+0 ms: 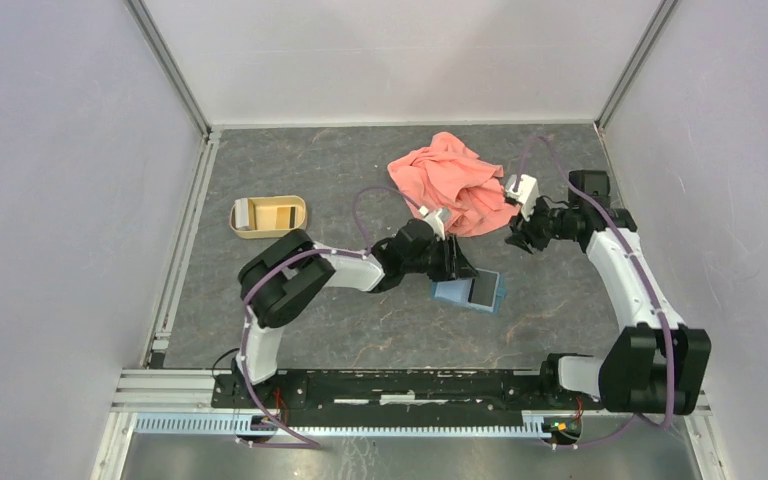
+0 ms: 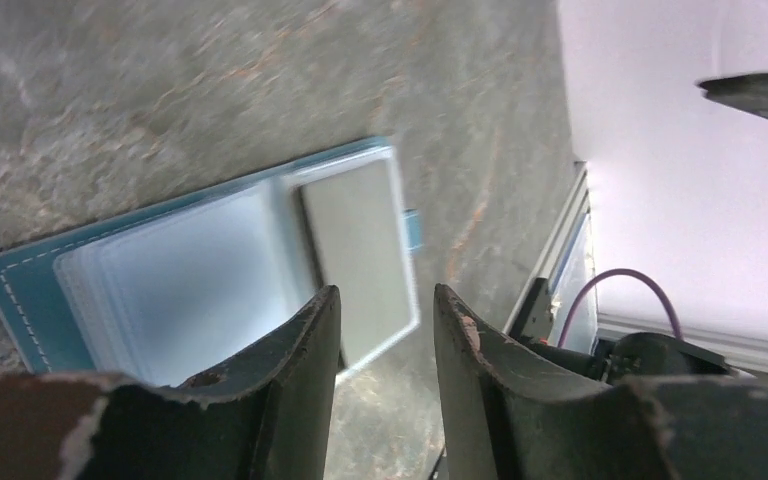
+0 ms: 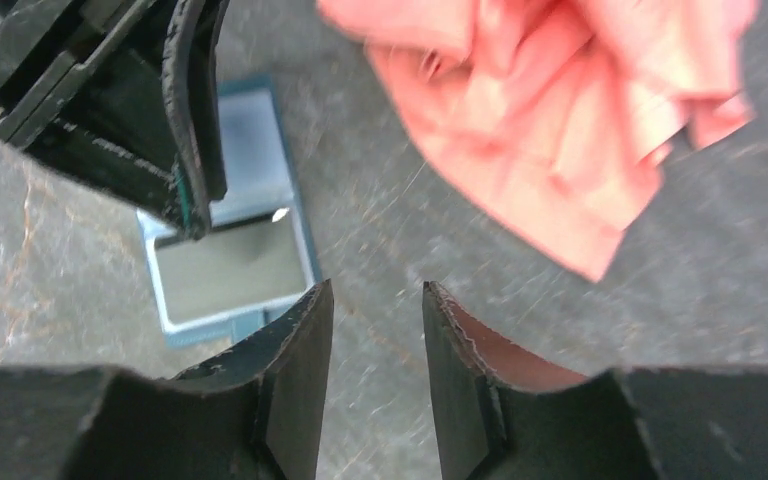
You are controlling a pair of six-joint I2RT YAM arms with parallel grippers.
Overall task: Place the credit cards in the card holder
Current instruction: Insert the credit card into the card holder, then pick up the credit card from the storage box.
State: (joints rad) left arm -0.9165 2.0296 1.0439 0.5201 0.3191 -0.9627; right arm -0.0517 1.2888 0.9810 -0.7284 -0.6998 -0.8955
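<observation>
Just right of centre in the top view, the card holder (image 1: 470, 292) lies open and flat on the grey table (image 1: 390, 335). The left claw (image 1: 463, 270) hangs over its upper left edge. In the left wrist view the holder (image 2: 190, 280) fills the middle of the frame, pale blue sleeves on its left half and a grey glossy panel on its right half. Whether that panel is a card or a sleeve, I cannot tell. The left claw (image 2: 385, 300) stands partly open at the bottom of the frame, its jaws narrowly apart with nothing between them.

In the right wrist view the right claw (image 3: 375, 300) is also parted and empty, above bare table. The holder (image 3: 230, 265) lies to its left and the pink cloth (image 3: 560, 120) at upper right.

At centre left of the top view sits a tan tray (image 1: 270, 236). What look like the credit cards (image 1: 282, 213) stand in it, too small to be sure.
</observation>
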